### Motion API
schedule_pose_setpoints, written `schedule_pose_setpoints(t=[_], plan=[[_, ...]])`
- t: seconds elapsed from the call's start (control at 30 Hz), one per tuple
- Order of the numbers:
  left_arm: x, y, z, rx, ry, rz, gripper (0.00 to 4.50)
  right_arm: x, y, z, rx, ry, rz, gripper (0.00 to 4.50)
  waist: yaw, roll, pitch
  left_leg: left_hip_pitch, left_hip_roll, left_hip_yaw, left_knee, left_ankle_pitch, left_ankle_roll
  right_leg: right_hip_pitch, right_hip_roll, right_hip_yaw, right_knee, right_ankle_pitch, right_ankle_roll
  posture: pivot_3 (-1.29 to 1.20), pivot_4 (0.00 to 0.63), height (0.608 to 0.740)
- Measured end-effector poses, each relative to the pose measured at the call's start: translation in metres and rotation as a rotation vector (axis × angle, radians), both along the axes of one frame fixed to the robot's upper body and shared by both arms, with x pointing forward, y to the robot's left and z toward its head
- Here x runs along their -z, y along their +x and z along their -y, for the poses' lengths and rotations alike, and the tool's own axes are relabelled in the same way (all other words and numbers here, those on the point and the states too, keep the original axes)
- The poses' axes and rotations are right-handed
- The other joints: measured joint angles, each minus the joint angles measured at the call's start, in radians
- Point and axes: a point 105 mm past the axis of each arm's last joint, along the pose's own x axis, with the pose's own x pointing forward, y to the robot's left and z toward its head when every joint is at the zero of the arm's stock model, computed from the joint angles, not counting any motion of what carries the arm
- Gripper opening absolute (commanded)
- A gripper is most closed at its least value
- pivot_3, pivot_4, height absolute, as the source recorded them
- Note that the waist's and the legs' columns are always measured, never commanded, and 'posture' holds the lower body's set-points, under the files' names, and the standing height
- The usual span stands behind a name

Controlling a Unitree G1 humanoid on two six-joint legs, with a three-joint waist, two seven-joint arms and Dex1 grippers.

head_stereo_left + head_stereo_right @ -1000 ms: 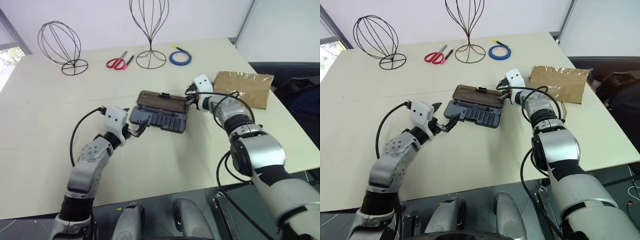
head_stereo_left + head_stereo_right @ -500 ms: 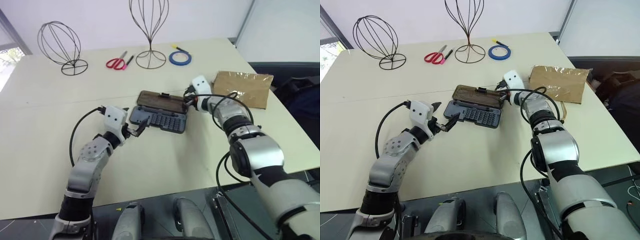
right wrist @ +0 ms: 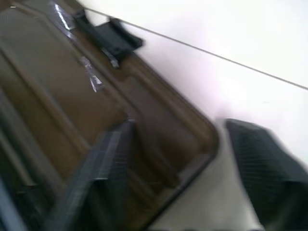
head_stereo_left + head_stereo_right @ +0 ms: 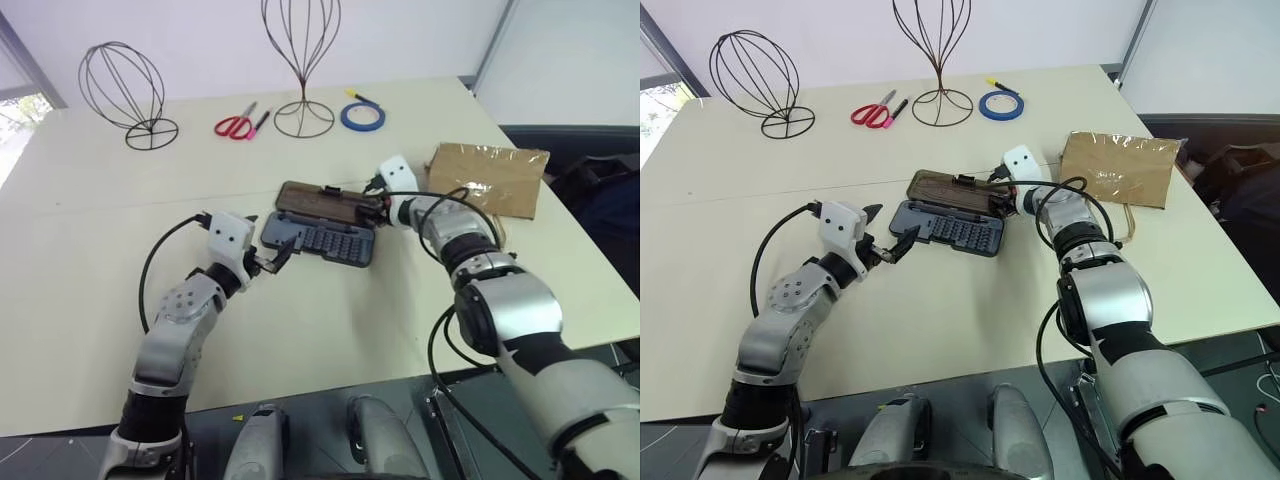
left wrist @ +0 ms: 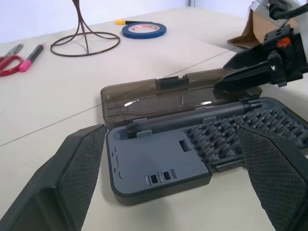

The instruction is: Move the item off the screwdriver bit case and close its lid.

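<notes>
The screwdriver bit case (image 4: pixel 322 242) lies open in the middle of the table, with rows of bits in its dark grey base (image 5: pixel 159 168). Its smoky-brown lid (image 4: pixel 325 203) lies flat on the table behind the base. The item, a brown paper bag (image 4: pixel 490 178), rests on the table to the right, apart from the case. My left gripper (image 4: pixel 892 230) is open at the case's left end, its fingers on either side of that end. My right gripper (image 4: pixel 378 208) is at the lid's right end, open, with the lid's corner (image 3: pixel 192 144) between its fingers.
At the back stand two wire head forms (image 4: pixel 122 92) (image 4: pixel 302 60). Red scissors (image 4: pixel 233 126), a pen (image 4: pixel 258 120) and a blue tape roll (image 4: pixel 361 116) lie near them. The table's right edge runs just past the bag.
My right gripper's fingers have parted at the lid's right end. The left arm, the case and the bag have stayed put.
</notes>
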Motion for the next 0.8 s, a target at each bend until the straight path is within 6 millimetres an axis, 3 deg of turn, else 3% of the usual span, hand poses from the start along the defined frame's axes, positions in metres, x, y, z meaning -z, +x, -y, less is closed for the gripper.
schedule_pose_setpoints(t=[0.1, 0.8], plan=[[0.0002, 0.0, -0.0005, -0.003, 0.0, 0.0, 4.5, -0.004, 0.0015, 0.0027, 0.013, 0.004, 0.008, 0.05, 0.0, 0.0, 0.0, 0.0, 0.0, 0.0, 0.0, 0.0, 0.0, 0.0, 0.0, 0.0, 0.0, 0.0, 0.0, 0.0, 0.15, 0.74], [0.0001, 0.0002, -0.0019, -0.006, 0.008, 0.001, 4.5, -0.0067, 0.0009, -0.0037, -0.028, -0.046, 0.003, 0.05, -0.012, 0.0, -0.001, 0.002, 0.001, 0.0, -0.001, 0.0, 0.0, 0.0, 0.001, 0.0, 0.0, 0.0, 0.0, 0.0, 0.15, 0.74]])
